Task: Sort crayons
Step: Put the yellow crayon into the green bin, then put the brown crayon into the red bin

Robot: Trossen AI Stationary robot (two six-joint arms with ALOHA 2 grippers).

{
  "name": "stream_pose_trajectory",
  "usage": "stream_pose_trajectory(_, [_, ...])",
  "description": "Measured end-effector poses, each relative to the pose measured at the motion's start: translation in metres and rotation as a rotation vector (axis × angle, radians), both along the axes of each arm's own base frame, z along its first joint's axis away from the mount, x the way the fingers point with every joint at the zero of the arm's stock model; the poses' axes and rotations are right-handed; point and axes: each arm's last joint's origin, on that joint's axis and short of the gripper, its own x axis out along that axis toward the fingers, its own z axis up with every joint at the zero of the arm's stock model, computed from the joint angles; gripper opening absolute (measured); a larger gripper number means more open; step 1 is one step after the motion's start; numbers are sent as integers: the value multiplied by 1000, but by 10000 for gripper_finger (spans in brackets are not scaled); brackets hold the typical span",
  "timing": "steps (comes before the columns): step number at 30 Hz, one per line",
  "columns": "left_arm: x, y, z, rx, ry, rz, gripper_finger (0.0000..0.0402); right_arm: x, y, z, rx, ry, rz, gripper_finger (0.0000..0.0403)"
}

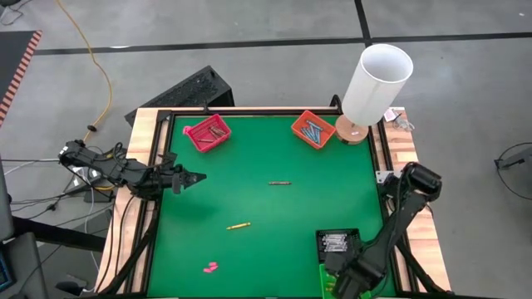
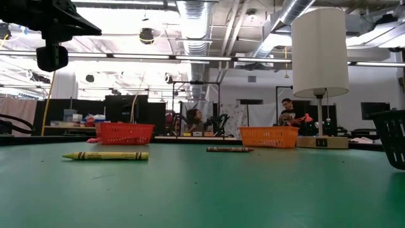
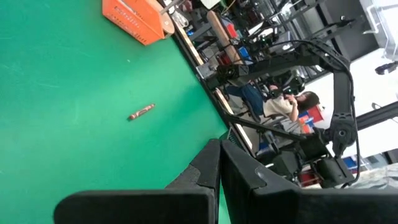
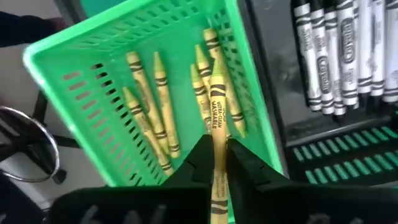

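Observation:
My right gripper (image 4: 216, 149) is shut on a yellow crayon (image 4: 215, 106) over the green basket (image 4: 74, 68), which holds several yellow crayons. In the high view it is at the table's near right corner (image 1: 337, 281). My left gripper (image 1: 197, 177) is shut and empty above the table's left side. Its closed fingers show in the left wrist view (image 3: 219, 171). A yellow crayon (image 1: 238, 225) lies flat on the green mat, and a brown crayon (image 1: 279, 183) lies flat at mid-table. Both also show in the low view, the yellow (image 2: 105, 156) and the brown (image 2: 230, 149). My right gripper pinches the yellow crayon between its two fingers, on the labelled shaft (image 4: 216, 138). The crayon lies along the fingers. Its pointed tip (image 4: 217, 65) sticks out past the fingertips, over the crayons in the green basket, and its back end (image 4: 217, 199) reaches back between the fingers.
A black basket (image 4: 348, 124) of white-grey crayons stands beside the green one. A red basket (image 1: 208, 133) and an orange basket (image 1: 313, 129) stand at the far edge. A white-shaded lamp (image 1: 376, 83) stands at the far right corner. A small pink lump (image 1: 210, 267) lies near the front edge.

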Motion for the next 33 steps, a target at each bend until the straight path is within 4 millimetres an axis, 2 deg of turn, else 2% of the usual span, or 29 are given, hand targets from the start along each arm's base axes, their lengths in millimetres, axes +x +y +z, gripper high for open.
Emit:
stream_pose_trajectory(11, [0,0,-4,15,39,0,0,6,-5,-1,0,5,-7,118])
stream_pose_trajectory(16, [0,0,-4,7,38,1,0,18,-24,18,42,-43,-82,147])
stream_pose_trajectory(20, [0,0,-4,4,39,-13,0,31,-55,47,48,-192,-142,159])
stream_pose_trajectory(26, [0,-1,-4,6,41,-35,0,54,-121,92,-18,-480,-147,160])
stream_pose_trajectory(29, [0,0,-4,14,41,-14,0,65,-156,101,-76,-523,-115,156])
stream_pose_trajectory(33, [-1,1,-4,18,40,18,0,82,-197,101,-175,-533,-42,153])
